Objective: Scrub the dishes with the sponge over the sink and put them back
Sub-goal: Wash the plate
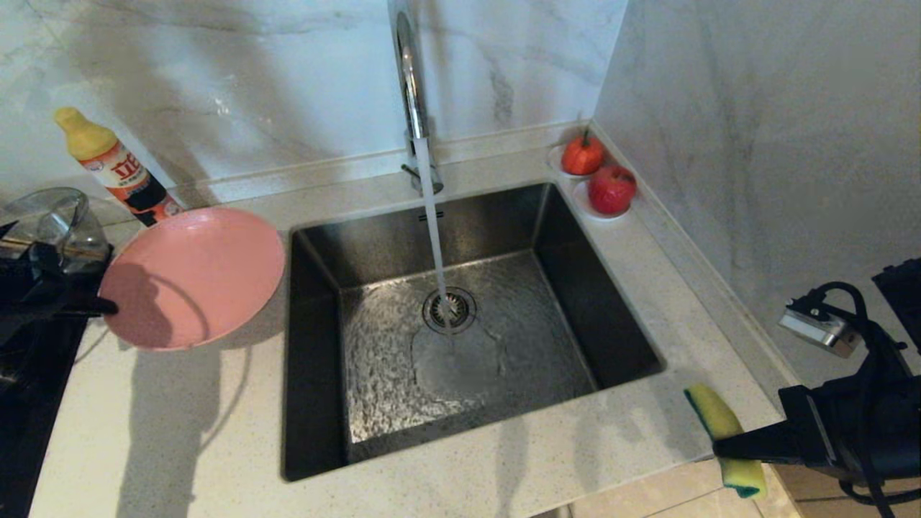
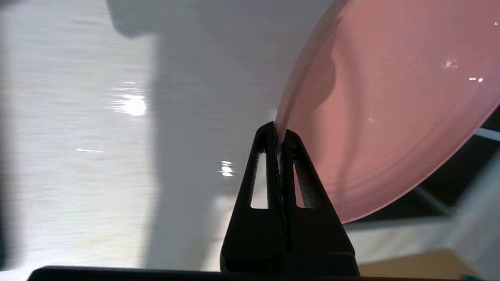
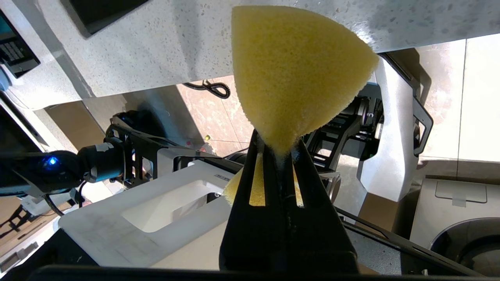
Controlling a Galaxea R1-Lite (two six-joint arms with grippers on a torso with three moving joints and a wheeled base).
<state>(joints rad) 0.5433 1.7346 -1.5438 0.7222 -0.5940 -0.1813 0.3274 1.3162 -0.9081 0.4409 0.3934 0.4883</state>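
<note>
Pink plate (image 1: 194, 277) pinched at its rim by left gripper (image 1: 108, 307) beside the sink (image 1: 316, 345), right gripper (image 1: 719, 450) squeezing sponge (image 1: 723, 432) off counter's front-right corner; scrubbing not started.

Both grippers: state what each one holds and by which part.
The left gripper pinches the pink plate by its rim. The right gripper clamps the yellow sponge at its pinched waist.
</note>
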